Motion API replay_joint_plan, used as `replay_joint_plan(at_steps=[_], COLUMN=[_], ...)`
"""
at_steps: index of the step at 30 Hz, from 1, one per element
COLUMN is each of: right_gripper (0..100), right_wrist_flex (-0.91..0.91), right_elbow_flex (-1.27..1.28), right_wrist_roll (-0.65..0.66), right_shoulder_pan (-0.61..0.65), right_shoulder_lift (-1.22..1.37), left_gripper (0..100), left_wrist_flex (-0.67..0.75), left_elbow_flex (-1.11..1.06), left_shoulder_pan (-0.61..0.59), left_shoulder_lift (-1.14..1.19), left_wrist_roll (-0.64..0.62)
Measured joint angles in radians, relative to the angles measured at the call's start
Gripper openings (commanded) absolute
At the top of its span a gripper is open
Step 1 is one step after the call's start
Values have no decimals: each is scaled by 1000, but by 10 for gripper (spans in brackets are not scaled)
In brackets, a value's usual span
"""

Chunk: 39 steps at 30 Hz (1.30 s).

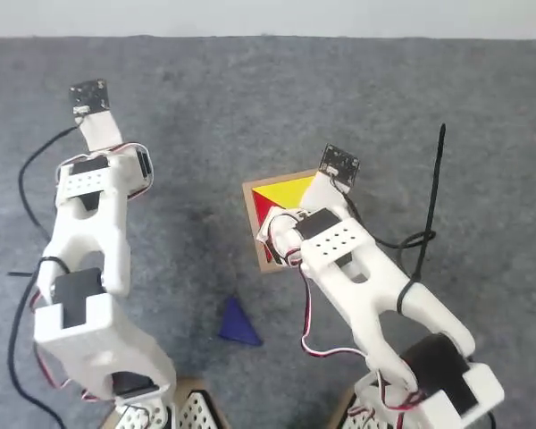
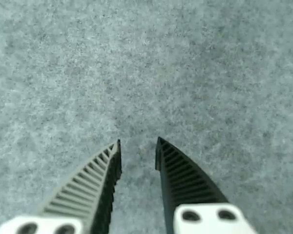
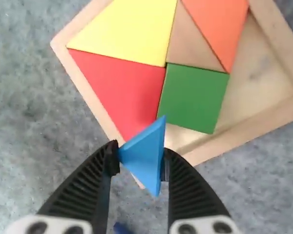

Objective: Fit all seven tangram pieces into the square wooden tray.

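My right claw point(image 3: 140, 151) grips a blue triangle point(image 3: 145, 156) over the tray point(image 3: 91, 97) rim. Five coloured pieces point(image 3: 132, 29) lie inside the tray. My left claw point(image 2: 138, 146) hangs slightly open above the bench point(image 2: 146, 58). A navy triangle point(image 1: 239, 323) lies on it between my arms.

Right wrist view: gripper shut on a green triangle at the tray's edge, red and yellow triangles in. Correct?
No: the right wrist view shows the right gripper shut on a blue triangle, not green. It's at the tray edge; red triangle and yellow triangle are in.
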State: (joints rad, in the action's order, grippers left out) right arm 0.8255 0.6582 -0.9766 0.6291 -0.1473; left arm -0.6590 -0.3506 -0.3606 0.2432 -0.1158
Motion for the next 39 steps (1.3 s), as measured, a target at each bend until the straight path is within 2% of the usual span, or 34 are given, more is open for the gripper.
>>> replay_joint_plan(at_steps=[12, 14, 20, 22, 39], right_gripper=[13, 61, 298, 338, 347], right_wrist_flex=[0, 0, 0, 0, 0], right_elbow_flex=[0, 0, 0, 0, 0], right_wrist_roll=[0, 0, 0, 0, 0], right_shoulder_pan=[8, 8, 8, 8, 8], right_shoulder_lift=[0, 0, 0, 0, 6], left_gripper=[113, 113, 113, 113, 113], left_wrist_flex=[0, 0, 0, 0, 0], left_elbow_flex=[0, 0, 0, 0, 0], left_shoulder_pan=[0, 0, 0, 0, 0], left_shoulder_lift=[0, 0, 0, 0, 0], left_wrist_roll=[0, 0, 0, 0, 0])
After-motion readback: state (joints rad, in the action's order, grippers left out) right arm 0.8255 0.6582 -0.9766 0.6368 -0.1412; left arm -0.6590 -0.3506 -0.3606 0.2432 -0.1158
